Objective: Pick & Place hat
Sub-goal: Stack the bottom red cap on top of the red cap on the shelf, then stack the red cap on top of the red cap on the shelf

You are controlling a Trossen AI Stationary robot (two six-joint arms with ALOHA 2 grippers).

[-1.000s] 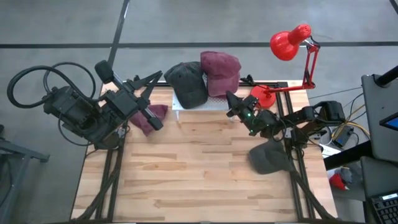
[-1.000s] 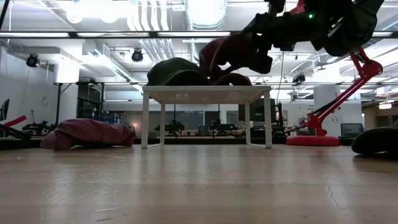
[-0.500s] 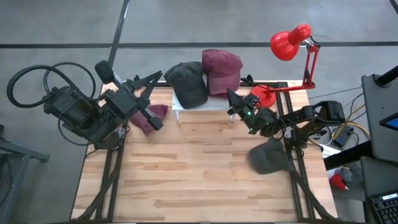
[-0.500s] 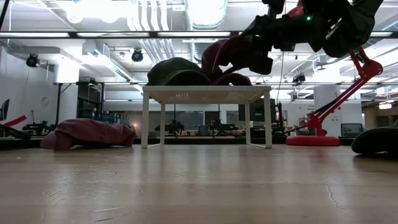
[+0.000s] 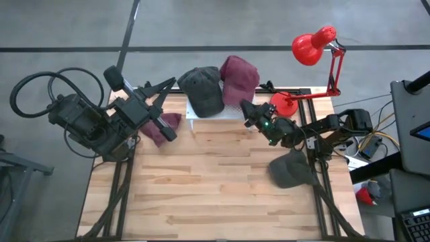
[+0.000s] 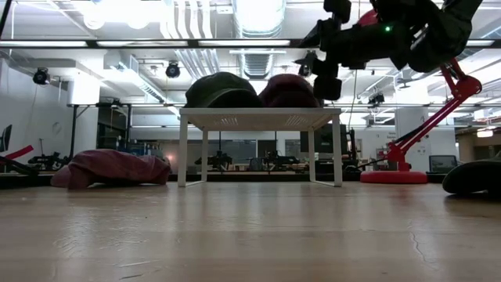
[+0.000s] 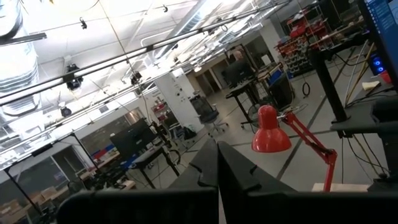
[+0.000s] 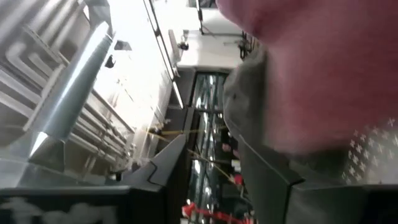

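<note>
Maroon fabric hat [image 5: 239,75] domed on white stand [image 6: 258,119]; right fingers [image 5: 247,111] spread, left pressed together.

maroon hat [image 5: 240,77], dark grey hat [image 5: 203,89], red lamp [image 5: 313,46]

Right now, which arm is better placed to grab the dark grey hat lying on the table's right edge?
The right. Its gripper hangs open beside the white stand, on the same side as that grey hat. The left gripper waits across the table by the maroon hat.
</note>
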